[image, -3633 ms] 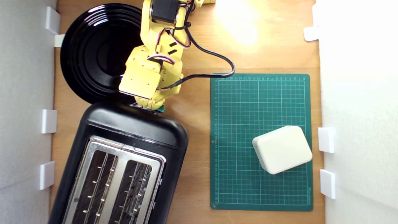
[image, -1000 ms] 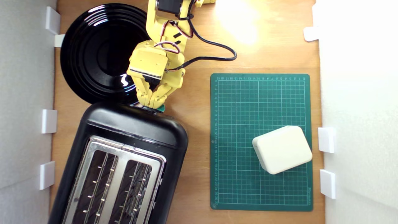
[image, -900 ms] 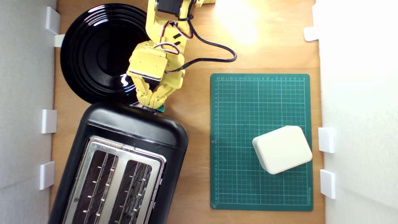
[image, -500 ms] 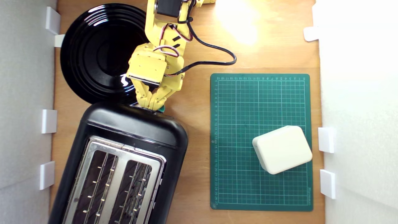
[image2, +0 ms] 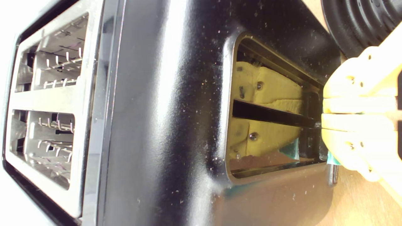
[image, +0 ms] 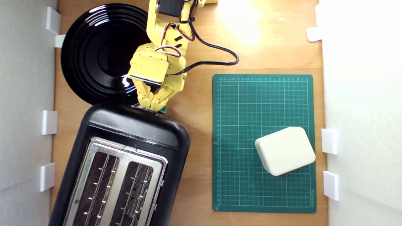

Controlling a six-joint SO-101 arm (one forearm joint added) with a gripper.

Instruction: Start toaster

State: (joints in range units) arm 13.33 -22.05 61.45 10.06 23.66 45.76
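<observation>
Since the earliest frame the arm has drawn back, so the tool [image: 153, 106] now shows its fingers instead of hiding them under the wrist. From the exterior view, the toaster [image: 132, 131] sits on the wooden surface [image: 198, 47] at the lower left, with the tool's tips at its end wall, over the teal knob [image: 163, 110] — plate [image: 94, 53] behind, green mat [image: 263, 103] and cream box [image: 285, 150] to the right. From the wrist view, the fingers [image2: 358, 103] are pressed together at the toaster's [image2: 163, 125] lever slot, over the knob [image2: 331, 160].
</observation>
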